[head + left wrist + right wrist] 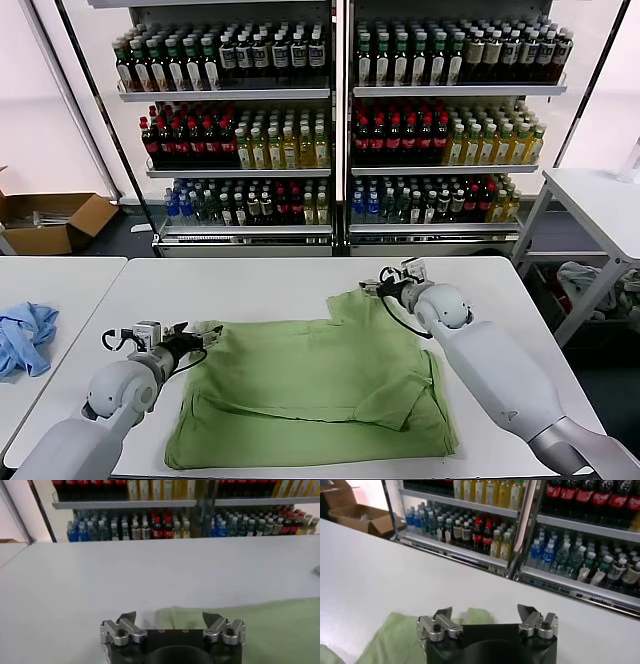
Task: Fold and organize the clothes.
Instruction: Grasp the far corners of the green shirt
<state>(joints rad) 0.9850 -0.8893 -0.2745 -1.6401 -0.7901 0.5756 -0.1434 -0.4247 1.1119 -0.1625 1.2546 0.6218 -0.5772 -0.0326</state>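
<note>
Shirt (310, 390) lying flat between both arms; left gripper (205, 338) hovering wide at its left edge, right gripper (375, 287) gaping at its far corner, 2 forearms angling inward

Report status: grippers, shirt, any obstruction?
Left gripper open at shirt's left edge. Right gripper open at far corner. Green shirt flat, partly folded. Nothing blocking.

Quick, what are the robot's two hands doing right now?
Left gripper: jaws open, holding nothing, at the green shirt's left edge.
Right gripper: jaws open, holding nothing, at the shirt's far corner.
</note>
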